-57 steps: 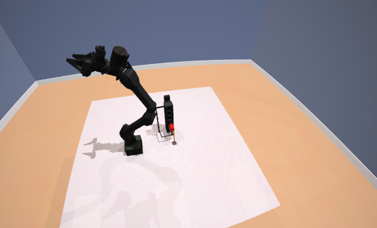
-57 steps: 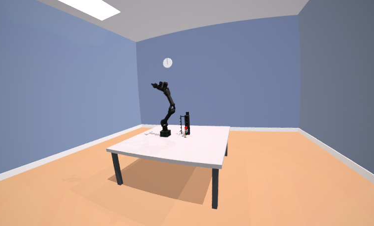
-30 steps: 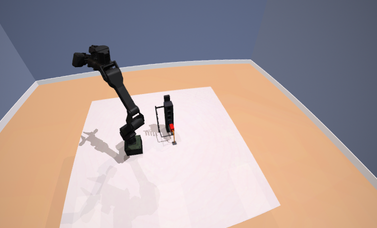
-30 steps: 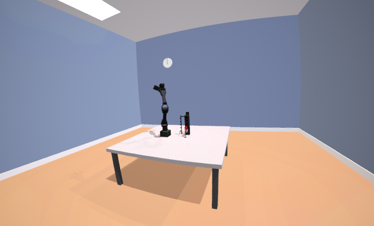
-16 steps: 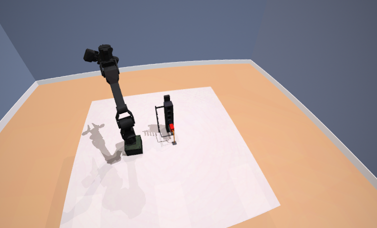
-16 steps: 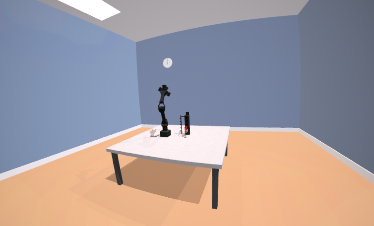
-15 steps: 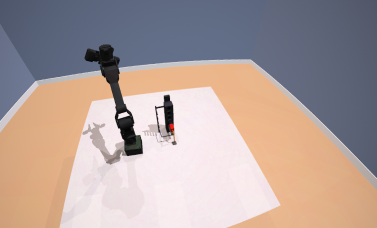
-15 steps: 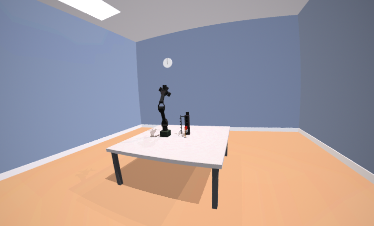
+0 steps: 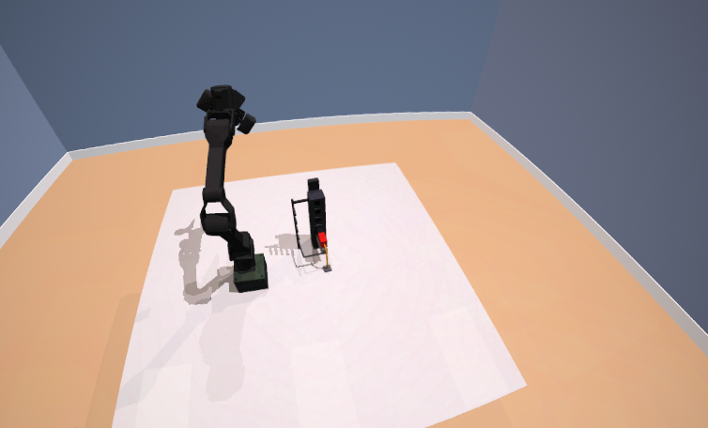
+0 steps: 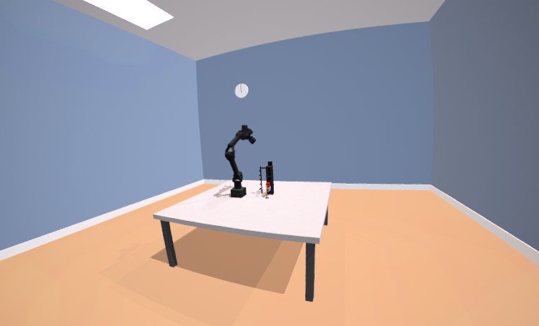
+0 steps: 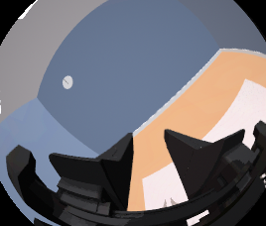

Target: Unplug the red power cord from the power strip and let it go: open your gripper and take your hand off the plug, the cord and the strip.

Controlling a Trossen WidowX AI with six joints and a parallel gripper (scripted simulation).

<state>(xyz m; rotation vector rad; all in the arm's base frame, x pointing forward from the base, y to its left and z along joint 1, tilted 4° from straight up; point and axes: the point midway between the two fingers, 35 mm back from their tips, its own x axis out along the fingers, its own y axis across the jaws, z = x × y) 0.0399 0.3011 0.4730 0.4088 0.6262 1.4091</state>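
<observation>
The power strip (image 9: 316,197) (image 10: 271,176) is a black upright block on the white table, with dark sockets down its face. The red plug (image 9: 322,238) (image 10: 268,184) sits at the low end of the strip and looks seated there. An orange cord (image 9: 327,257) (image 10: 266,192) runs from it down to a small dark pad on the table. My gripper (image 11: 148,135) is partly open, with nothing between its fingers. It is high above the table, well away from the plug, cord and strip. In the top and exterior views its fingers are hard to make out.
A thin black frame with short prongs (image 9: 295,222) (image 10: 260,178) stands beside the strip, on the side of the arm. The arm's dark base (image 9: 251,275) (image 10: 238,191) is on the white table (image 9: 389,318) (image 10: 239,218). A clock (image 10: 241,90) (image 11: 67,82) hangs on the blue wall.
</observation>
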